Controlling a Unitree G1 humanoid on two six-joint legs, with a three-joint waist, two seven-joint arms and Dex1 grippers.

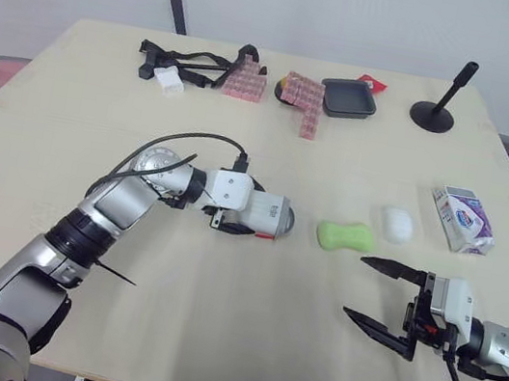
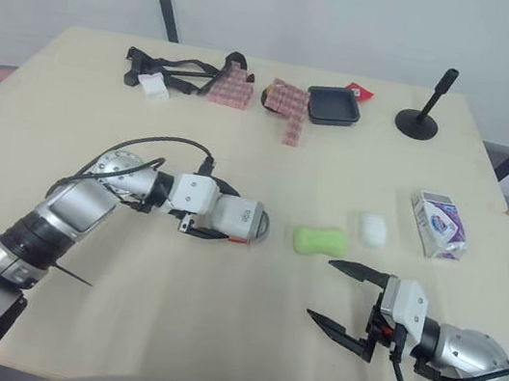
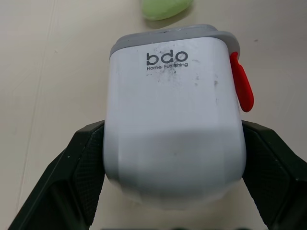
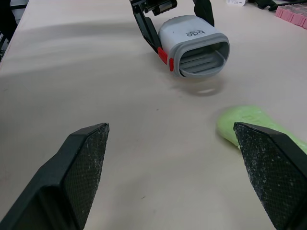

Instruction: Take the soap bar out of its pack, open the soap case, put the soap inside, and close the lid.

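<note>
My left gripper (image 1: pixel 252 214) is shut on a white soap case (image 1: pixel 270 217) with a grey rim and a red latch (image 3: pixel 241 87). The case is held on its side just above the table, its open mouth (image 4: pixel 203 58) facing the green soap bar (image 1: pixel 345 236) a short way to its right. Just right of the soap lies a white rounded piece (image 1: pixel 396 224). The white and purple soap pack (image 1: pixel 463 220) rests further right. My right gripper (image 1: pixel 354 285) hovers open near the table's front right, apart from the soap, with nothing between its fingers.
Along the far edge of the table are black straps (image 1: pixel 183 63), a small white block (image 1: pixel 168 79), pink block stacks (image 1: pixel 303 101), a black tray (image 1: pixel 348 98) and a black stand (image 1: pixel 436 109). Bare tabletop (image 1: pixel 215 311) spreads across the front.
</note>
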